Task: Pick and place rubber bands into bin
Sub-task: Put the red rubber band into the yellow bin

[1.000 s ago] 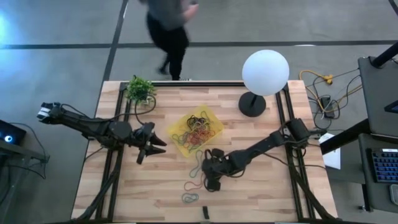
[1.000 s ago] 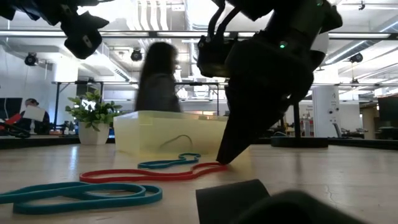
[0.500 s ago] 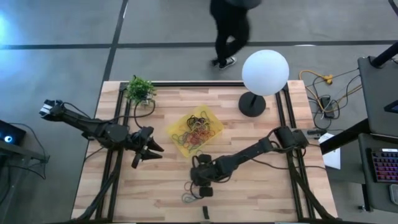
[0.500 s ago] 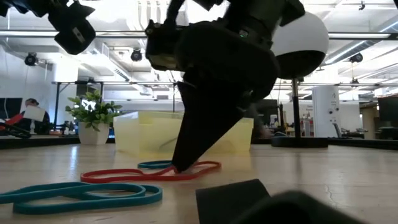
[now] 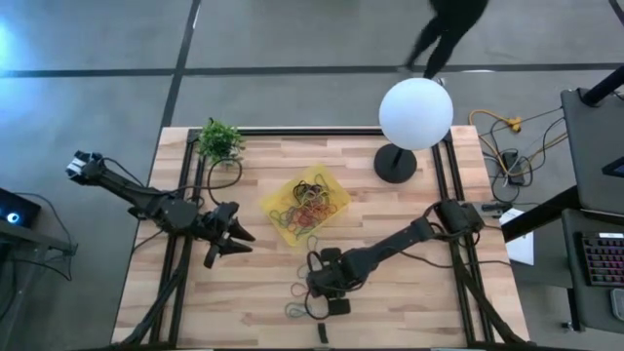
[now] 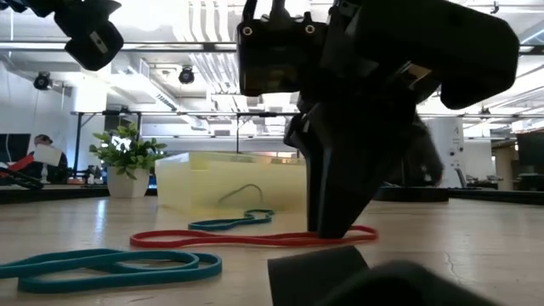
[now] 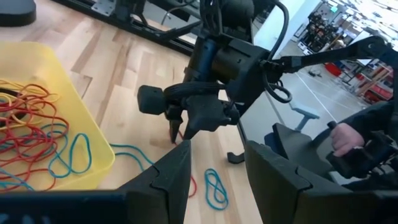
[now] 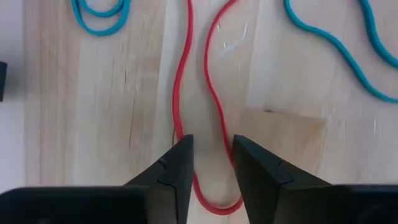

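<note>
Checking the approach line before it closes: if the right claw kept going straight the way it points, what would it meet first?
The right claw points down at the table and straddles the red rubber band; it would likely meet that band's loop, then wood.

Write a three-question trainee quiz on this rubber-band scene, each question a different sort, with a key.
1. True or false: the right hand straddles the red rubber band on the table.
2. Which sits beside the bin? A) a white globe lamp B) a kettle C) a laptop
3. Fill in: the left hand hovers off the bin's ____ side.

Key:
1. True
2. A
3. left
</note>
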